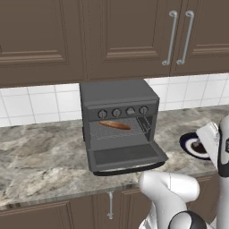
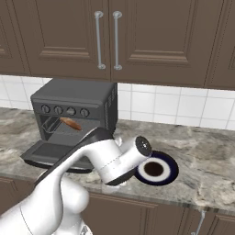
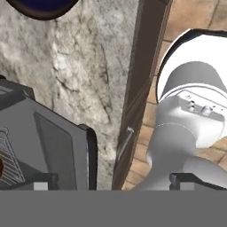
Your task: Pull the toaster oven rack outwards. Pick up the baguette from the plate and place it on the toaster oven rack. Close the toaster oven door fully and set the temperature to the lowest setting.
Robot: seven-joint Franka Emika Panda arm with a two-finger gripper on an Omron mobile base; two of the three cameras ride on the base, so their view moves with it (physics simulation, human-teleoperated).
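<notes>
The dark grey toaster oven [image 1: 118,96] stands on the counter with its door [image 1: 127,155] folded down flat, its black handle [image 1: 129,170] towards me. The baguette [image 1: 115,125] lies on the wire rack [image 1: 134,130] in the cavity. The dark blue plate [image 2: 169,170] sits to the oven's right with nothing on it. My gripper [image 3: 113,184] is open and holds nothing. It hangs over the counter's front edge between the door [image 3: 53,142] and the plate [image 3: 42,6], pointing down.
Four knobs [image 1: 123,112] run across the oven's front above the cavity. Brown wall cabinets [image 1: 134,36] hang above the oven, white tiles behind it. The marble counter [image 1: 40,156] stretches to both sides. My own arm [image 2: 105,156] crosses in front of the door.
</notes>
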